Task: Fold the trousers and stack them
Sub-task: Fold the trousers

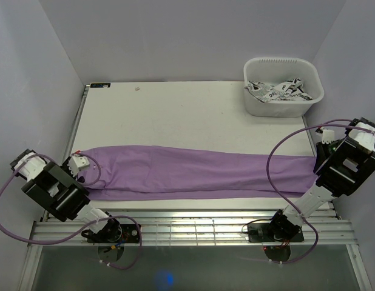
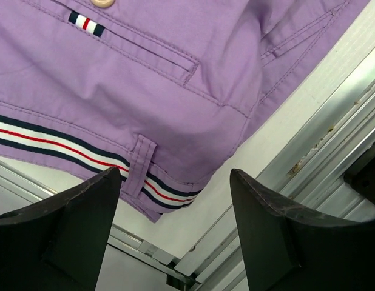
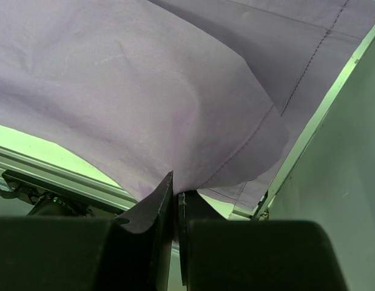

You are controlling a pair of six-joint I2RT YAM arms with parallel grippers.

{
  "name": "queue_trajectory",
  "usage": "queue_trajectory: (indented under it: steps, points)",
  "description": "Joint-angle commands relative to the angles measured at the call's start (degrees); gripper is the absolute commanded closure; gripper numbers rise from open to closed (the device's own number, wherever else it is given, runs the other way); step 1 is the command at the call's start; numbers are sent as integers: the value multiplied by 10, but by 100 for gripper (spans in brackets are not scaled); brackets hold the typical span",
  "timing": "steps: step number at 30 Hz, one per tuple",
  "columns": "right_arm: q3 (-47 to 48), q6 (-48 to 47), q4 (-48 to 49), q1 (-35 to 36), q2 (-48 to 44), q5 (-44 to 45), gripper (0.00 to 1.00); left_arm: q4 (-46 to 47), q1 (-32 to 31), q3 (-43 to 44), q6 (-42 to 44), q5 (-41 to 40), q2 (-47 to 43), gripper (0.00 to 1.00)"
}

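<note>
The lilac trousers (image 1: 193,171) lie stretched across the table, folded lengthwise, waist at the left and leg ends at the right. My left gripper (image 2: 175,182) is open just off the waist corner, above its striped waistband (image 2: 66,147); a button (image 2: 102,3) and a pocket show. In the top view the left gripper (image 1: 78,165) sits at the waist end. My right gripper (image 3: 176,197) is shut on the hem edge of the trousers (image 3: 145,91) and lifts that edge a little. In the top view it (image 1: 323,163) is at the right end.
A white tub (image 1: 283,86) with black-and-white printed cloth stands at the back right. Metal rails (image 1: 193,225) run along the near table edge. Walls close in on the left, back and right.
</note>
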Motion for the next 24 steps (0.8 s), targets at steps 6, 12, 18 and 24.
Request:
queue_trajectory:
  steps: [6,12,18,24]
  points:
    - [35,-18,27,-1,29,39,92,133,-3,-96,43,-20,-49,54]
    - [64,-25,39,6,48,98,92,175,-3,-39,-6,21,-50,100]
    - [92,-45,44,24,48,156,92,183,-3,58,-37,110,-64,100]
    - [68,-87,66,28,29,202,92,216,0,21,-28,120,-104,100]
